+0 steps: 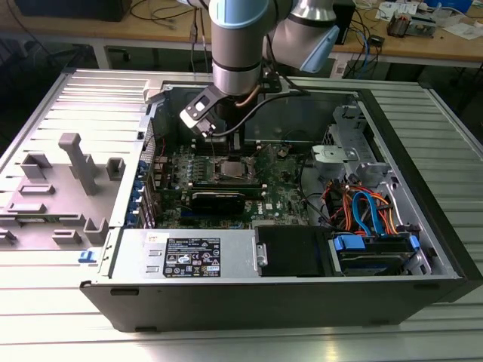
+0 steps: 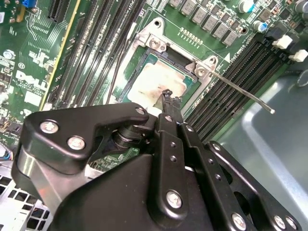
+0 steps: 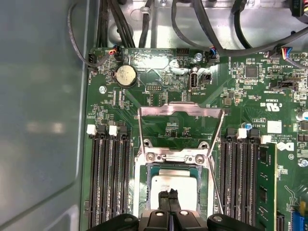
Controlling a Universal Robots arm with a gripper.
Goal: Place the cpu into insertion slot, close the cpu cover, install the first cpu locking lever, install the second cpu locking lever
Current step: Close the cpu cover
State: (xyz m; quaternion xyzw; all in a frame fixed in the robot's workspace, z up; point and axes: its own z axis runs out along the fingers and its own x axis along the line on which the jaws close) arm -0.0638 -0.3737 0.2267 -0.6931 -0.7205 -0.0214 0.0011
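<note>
First wrist view: black gripper (image 3: 169, 196), fingers closed on nothing, over silver-grey square cpu (image 3: 175, 185) seated in dark-rimmed insertion slot (image 3: 175, 170); silver frame cpu cover (image 3: 181, 111) flipped back.

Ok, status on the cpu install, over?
Gripper shut, tips low over the cpu. It sits in the insertion slot. Cpu cover raised open, locking lever swung free. Nothing in the way.

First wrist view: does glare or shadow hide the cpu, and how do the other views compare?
First wrist view: pale glare on the cpu, outline still readable, gripper over one edge; second wrist view: the cpu's top looks washed out, and the dark gripper blocks the foreground; exterior view: the board sits dim under the arm.
</note>
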